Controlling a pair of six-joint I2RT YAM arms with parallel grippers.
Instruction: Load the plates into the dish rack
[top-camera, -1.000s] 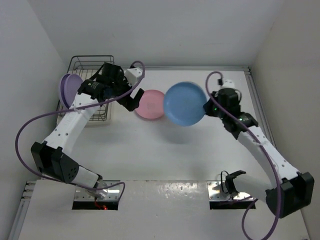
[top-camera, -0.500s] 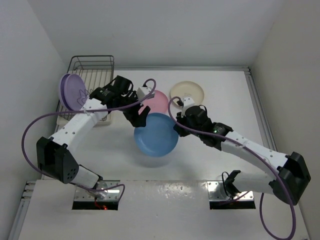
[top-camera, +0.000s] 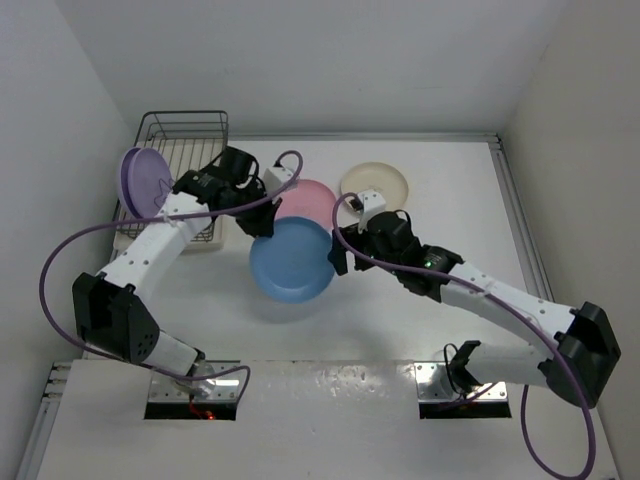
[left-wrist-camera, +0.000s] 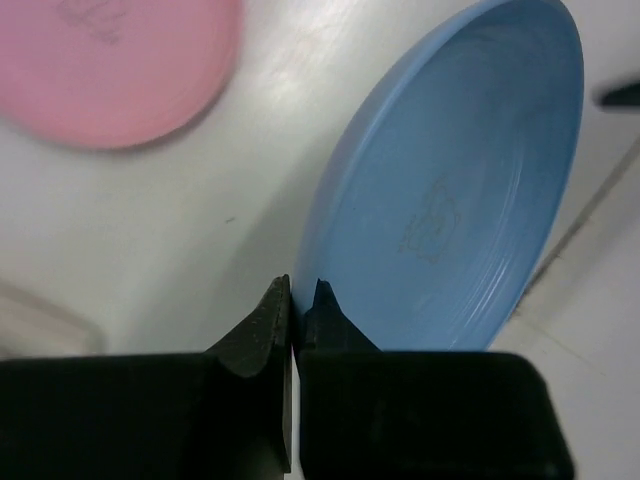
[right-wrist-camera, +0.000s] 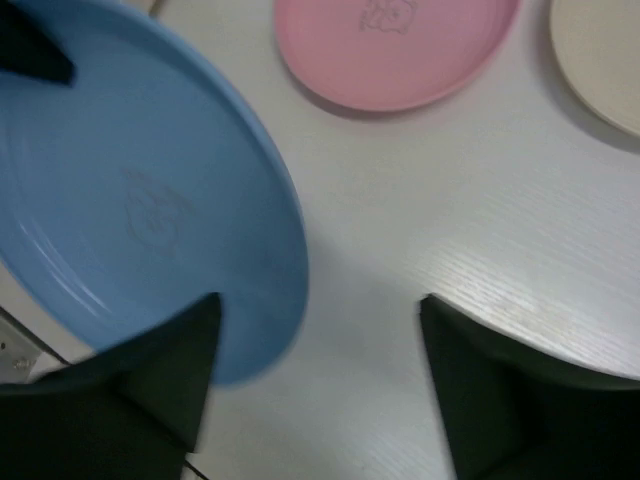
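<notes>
The round pink plastic plate (top-camera: 315, 197) is half covered from above, with the left arm and the round blue plastic plate (top-camera: 290, 260) lying across it, and in the left wrist view it's just a blur cut by the frame. The round cream plastic plate (top-camera: 375, 183) is clipped at the corner of the right wrist view. The left gripper (left-wrist-camera: 300, 292) has its fingers pinched on the blue plate's rim, holding it tilted over the white table (top-camera: 440, 190) between the two arms; whether its low edge touches, can't tell. The right gripper (right-wrist-camera: 320, 305) has its fingers spread, just beside that rim, gripping nothing. Two round lilac plastic plates stand on edge in the dark wire dish rack (top-camera: 190, 135), back left, partly behind the left arm.
</notes>
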